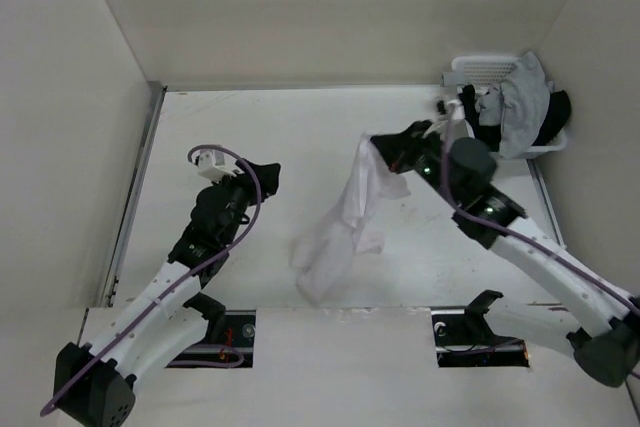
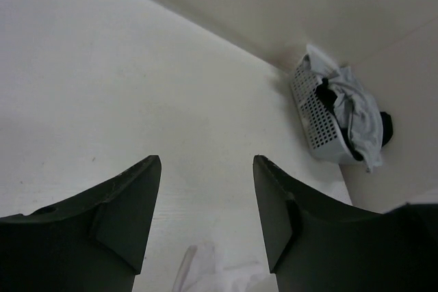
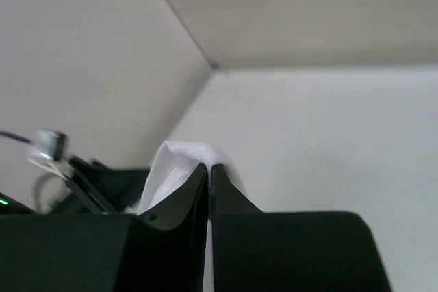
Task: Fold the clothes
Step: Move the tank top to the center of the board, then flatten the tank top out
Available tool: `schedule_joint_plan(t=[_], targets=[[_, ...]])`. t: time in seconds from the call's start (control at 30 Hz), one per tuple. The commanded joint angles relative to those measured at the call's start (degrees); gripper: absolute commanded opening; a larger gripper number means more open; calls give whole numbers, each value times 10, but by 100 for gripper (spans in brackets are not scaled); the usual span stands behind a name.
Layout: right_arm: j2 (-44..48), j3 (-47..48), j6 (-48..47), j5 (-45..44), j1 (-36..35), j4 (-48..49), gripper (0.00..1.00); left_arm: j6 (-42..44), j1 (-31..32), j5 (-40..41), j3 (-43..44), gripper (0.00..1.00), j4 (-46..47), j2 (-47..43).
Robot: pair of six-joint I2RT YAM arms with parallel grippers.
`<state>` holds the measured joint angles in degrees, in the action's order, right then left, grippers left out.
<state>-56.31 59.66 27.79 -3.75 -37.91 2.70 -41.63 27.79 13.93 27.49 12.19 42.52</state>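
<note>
**Pale table (image 1: 300, 127), T-shirt (image 1: 345, 217) being dangled from right gripper (image 1: 380, 150)**

The white T-shirt is being hung beneath the right gripper, which is clenched on a bunched edge, with the lower end lying on the table. Thin and limp, it is judged likely to sag; a free corner below is best taken. The left gripper (image 1: 268, 175) is being held partly open and empty, well apart.

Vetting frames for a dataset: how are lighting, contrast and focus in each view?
Top external: even light, sharp except for the blurred right arm, but the white T-shirt blends into the pale table. Left wrist: open left gripper is an underexposed silhouette, basket reasonably crisp. Right wrist: right gripper, shut on the T-shirt, looms dark and soft-edged.
</note>
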Motion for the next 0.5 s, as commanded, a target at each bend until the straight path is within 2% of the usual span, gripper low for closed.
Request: schedule_joint_plan(t=[0.0,0.17,0.3,0.37,0.47], targets=[[-57,-105,63,49,-5,72,3,-14,7,-52,-16,55,-2,35],[-64,-222,84,21,-24,107,4,-7,56,-96,-41,47,33,86],[-67,-258,108,20,-40,114,4,1,112,-139,-52,39,30,99],[-85,-259,109,10,-48,115,4,12,155,-127,-56,41,29,99],[-120,-252,111,0,-45,126,3,14,191,-74,-46,45,19,145]])
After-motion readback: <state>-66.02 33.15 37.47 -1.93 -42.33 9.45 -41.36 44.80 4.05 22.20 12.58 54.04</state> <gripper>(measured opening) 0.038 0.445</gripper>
